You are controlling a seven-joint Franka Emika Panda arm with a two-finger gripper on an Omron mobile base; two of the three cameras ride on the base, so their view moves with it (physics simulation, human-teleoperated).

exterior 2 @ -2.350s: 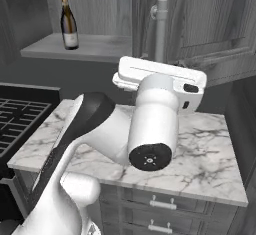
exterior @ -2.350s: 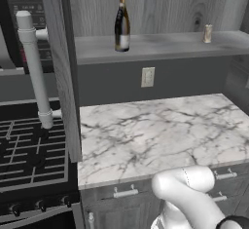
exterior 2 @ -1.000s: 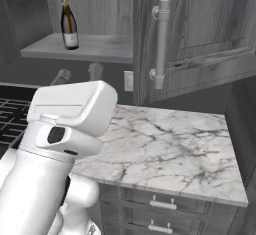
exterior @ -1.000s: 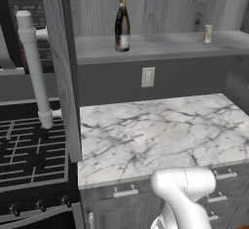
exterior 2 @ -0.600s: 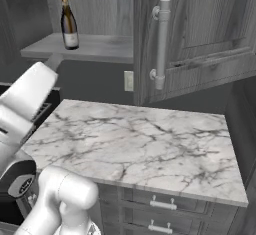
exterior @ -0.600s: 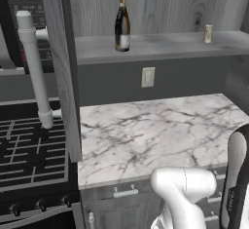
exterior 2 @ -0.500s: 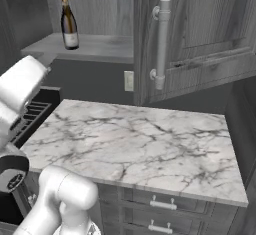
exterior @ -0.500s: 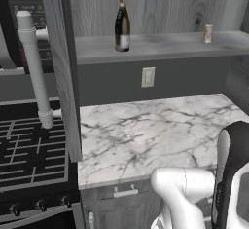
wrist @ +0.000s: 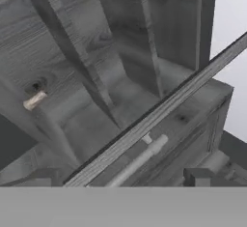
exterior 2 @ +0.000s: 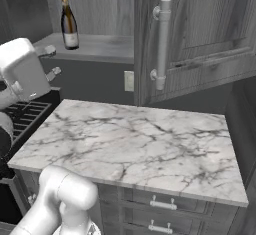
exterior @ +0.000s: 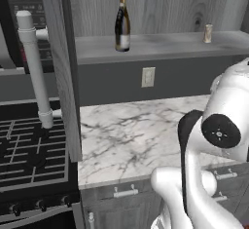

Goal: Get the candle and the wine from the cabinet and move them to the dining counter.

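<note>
shelf: open cabinet shelf, grey wood-grain | on it: wine upright toward left, candle upright far right, well apart | below: white marble worktop, grey-veined

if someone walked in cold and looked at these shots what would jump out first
Probably the wine, standing upright on the left part of the open cabinet's shelf, with the tiny candle far off at the shelf's right end. Next, the veined marble worktop below the shelf, with a black stove at its left. The robot's white arm looms large in the foreground of the left base view.
</note>
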